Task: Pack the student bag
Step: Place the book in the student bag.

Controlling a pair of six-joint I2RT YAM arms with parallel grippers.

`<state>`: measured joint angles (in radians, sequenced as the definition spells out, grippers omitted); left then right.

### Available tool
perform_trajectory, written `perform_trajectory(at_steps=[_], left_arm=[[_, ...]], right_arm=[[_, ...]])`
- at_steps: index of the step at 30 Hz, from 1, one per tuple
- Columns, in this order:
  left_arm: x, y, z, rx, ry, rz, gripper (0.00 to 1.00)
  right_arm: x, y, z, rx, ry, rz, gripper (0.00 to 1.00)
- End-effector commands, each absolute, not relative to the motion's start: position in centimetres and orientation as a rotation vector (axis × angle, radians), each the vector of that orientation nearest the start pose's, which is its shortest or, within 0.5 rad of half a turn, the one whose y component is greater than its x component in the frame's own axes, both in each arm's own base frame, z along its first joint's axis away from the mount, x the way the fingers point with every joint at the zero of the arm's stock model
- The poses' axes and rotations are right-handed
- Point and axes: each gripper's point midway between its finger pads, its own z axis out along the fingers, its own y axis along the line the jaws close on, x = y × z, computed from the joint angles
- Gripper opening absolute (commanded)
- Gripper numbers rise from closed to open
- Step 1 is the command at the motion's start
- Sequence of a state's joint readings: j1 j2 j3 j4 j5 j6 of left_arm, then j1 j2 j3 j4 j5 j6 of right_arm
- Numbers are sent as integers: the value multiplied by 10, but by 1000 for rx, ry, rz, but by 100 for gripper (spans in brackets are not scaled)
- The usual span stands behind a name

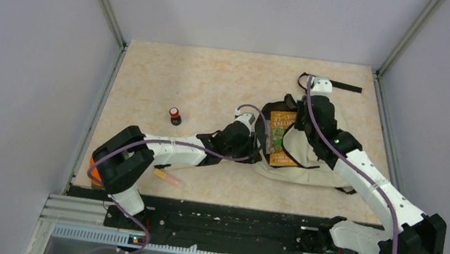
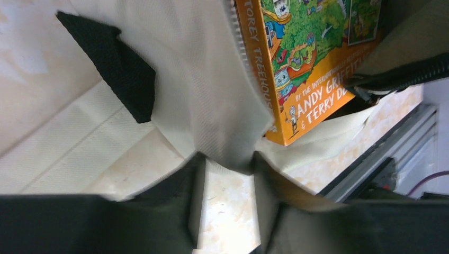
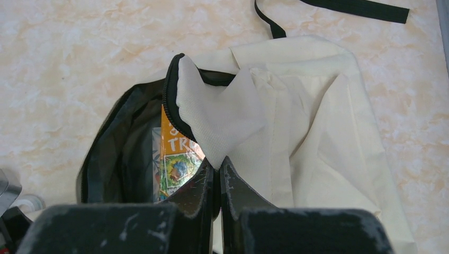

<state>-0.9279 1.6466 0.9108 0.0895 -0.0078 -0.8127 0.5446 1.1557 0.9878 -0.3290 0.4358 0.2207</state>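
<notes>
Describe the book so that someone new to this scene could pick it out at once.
Find the big cream bag lying on the right half of the table. Its black-lined mouth is open, and the book sits partly inside it. It is the one bright orange thing in the bag, with a cartoon cover, set against plain cream cloth and black lining.

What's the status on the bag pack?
Right gripper shut on student bag rim. Left gripper astride its fabric, grip unclear. Orange Treehouse book in bag mouth. Nothing blocking.

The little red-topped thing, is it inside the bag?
No, the little red-topped thing stands out on the table, well apart from the student bag.
</notes>
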Motion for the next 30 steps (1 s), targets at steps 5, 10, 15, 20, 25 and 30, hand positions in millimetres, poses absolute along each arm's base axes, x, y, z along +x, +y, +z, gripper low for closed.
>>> perform_trajectory(at_steps=[5,10,15,20,25,30], left_arm=[[250,-389,155,315,2101,-1029,0],[235,-378,223,453,1810,-1115,0],[226,-368,228,412,1722,-1189,0],[221,-360,215,418,1724,-1175,15],[227,-329,217,435,1747,-906,62],[219,-317,243,492,1683,-765,70]], right_arm=[[343,118,254,-34,1957,-11,0],[348,100,273,-19,1936,-135,0],[351,117,262,-42,1963,-53,0],[355,138,242,-75,2012,44,0],[351,149,249,-113,2010,120,35],[335,144,275,-115,1967,169,76]])
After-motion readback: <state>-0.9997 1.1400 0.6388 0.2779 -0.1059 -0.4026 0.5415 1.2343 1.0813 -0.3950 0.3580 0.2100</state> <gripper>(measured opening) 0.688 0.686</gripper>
